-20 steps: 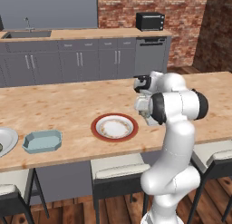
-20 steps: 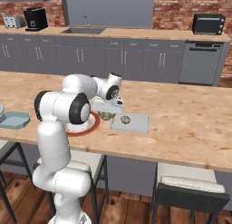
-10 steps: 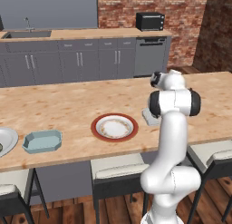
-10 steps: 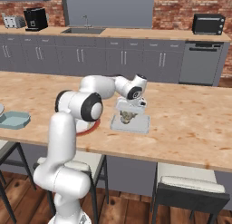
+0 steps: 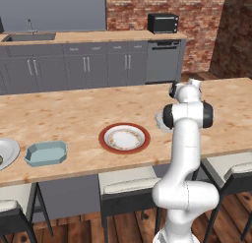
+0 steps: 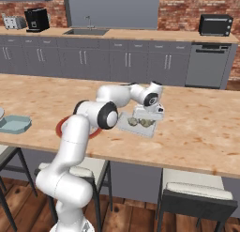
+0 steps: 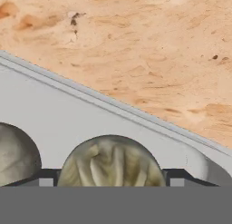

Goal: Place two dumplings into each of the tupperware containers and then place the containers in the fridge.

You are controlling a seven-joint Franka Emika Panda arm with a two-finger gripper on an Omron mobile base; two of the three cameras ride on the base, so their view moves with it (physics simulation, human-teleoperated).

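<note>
My gripper point(image 6: 148, 116) hangs low over the pale grey-white tupperware container point(image 6: 123, 127) on the wooden island, right of the red-rimmed plate. In the hand view a tan mottled dumpling point(image 7: 111, 162) sits between the two finger tips, touching both, just above the container's floor point(image 7: 68, 114). A second dumpling point(image 7: 16, 155) lies in the same tub beside it. From the right base view both dumplings point(image 6: 133, 121) show inside the tub. The light blue tupperware container point(image 5: 46, 153) stands far to the left. The fridge is out of view.
The red-rimmed plate point(image 5: 124, 138) lies mid-island. A plain grey plate point(image 5: 5, 153) sits at the left edge. Padded stools point(image 5: 130, 180) stand along the near side. Back counters hold a sink, a microwave point(image 5: 163, 23) and a coffee maker.
The arm has swung right from above the red-rimmed plate to the grey-white container, carrying the dumpling, and has lowered into the tub. The jaws kept the same width.
</note>
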